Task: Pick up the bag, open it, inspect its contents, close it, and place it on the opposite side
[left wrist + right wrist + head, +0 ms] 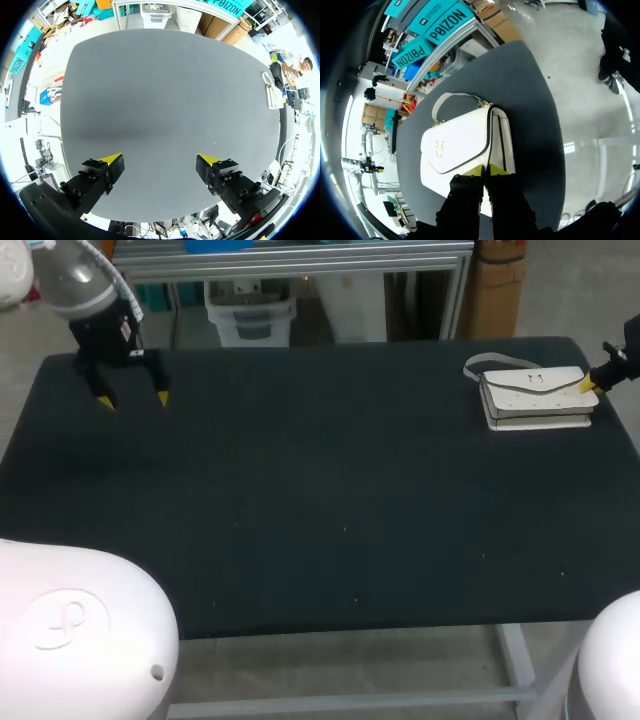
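A white handbag (535, 398) lies at the table's far right, its flap and clasp facing up and its handle (490, 364) pointing to the far side. My right gripper (588, 386) is at the bag's right end. In the right wrist view the two yellow tips of the right gripper (489, 170) stand pressed together, pinching the side edge of the bag's body just below the flap (460, 145). My left gripper (133, 400) hangs open over the far left of the table, nothing between its fingers (111, 161). From there the bag (272, 90) shows small and far off.
The black table (320, 500) is bare apart from the bag. Its right edge runs close beside the bag. White robot housings (80, 630) stand at the near corners.
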### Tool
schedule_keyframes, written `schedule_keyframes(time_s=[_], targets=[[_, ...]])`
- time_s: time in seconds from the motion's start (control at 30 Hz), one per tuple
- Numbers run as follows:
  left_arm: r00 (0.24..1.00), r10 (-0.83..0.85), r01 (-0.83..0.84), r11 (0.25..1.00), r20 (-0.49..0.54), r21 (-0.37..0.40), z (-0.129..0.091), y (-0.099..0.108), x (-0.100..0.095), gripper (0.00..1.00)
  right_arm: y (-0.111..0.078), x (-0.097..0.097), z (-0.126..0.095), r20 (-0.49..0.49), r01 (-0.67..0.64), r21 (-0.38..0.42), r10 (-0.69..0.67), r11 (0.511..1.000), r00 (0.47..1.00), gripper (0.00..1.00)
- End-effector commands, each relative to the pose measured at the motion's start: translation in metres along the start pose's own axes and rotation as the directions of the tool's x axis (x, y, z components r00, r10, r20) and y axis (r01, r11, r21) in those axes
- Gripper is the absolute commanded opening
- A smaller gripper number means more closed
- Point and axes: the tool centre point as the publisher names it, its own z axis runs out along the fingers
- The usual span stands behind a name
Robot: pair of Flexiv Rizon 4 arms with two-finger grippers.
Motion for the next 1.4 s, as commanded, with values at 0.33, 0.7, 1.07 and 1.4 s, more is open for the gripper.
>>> schedule_keyframes(time_s=[0.33, 0.7, 1.07, 1.4], targets=[[1.000, -0.014, 0.014, 1.000, 0.007, -0.006, -0.005, -0.010, -0.008, 1.00, 0.008, -0.008, -0.002, -0.030, -0.044, -0.039, 0.043, 0.998, 0.999, 0.00], [1.000, -0.012, 0.012, 1.000, 0.010, -0.006, -0.006, -0.013, -0.011, 1.00, 0.043, -0.029, -0.013, -0.026, -0.052, -0.069, 0.050, 0.996, 0.998, 0.00], [1.000, -0.010, 0.010, 1.000, 0.015, -0.007, -0.006, -0.011, -0.009, 1.00, 0.053, -0.021, 0.001, -0.029, -0.018, -0.029, 0.017, 0.999, 0.999, 0.00], [1.000, -0.007, 0.008, 1.000, 0.014, -0.007, -0.006, -0.008, -0.009, 1.00, 0.051, -0.015, -0.009, 0.000, -0.017, -0.035, 0.017, 0.999, 1.000, 1.00]])
